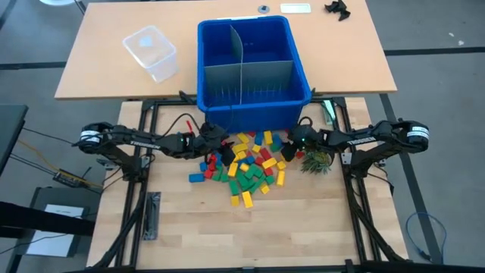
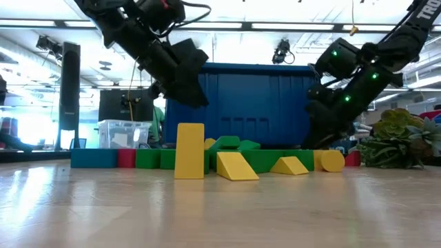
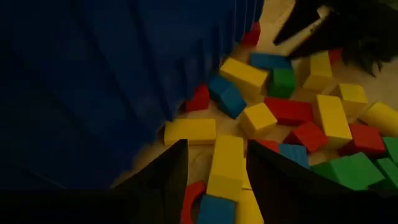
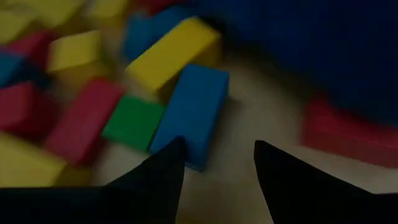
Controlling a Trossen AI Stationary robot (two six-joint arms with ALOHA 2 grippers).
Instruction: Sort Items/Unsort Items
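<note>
The left tool [image 3: 214, 180] hangs well above the pile's left edge, close against the front wall of the blue bin [image 1: 254, 114]. Its fingers [image 3: 165, 180] stand partly apart with nothing between them; a long yellow block [image 3: 225, 168] lies on the worktop below. The right tool [image 4: 217, 165] sits at the pile's right edge, also near the bin's front, fingers parted over bare wood with nothing between them, one tip just beside the end of a blue block [image 4: 193, 112].

The toy blocks [image 1: 246, 163] lie in a loose heap of red, yellow, green and blue on the wooden worktop [image 1: 250, 235], between the two tools and just in front of the bin. Grey divider sheets [image 1: 242, 76] split the bin into compartments. A small green plant [image 1: 317, 161] lies right of the heap, below the right arm. On the farther worktop, well apart, stands a clear plastic container [image 1: 150, 51].
</note>
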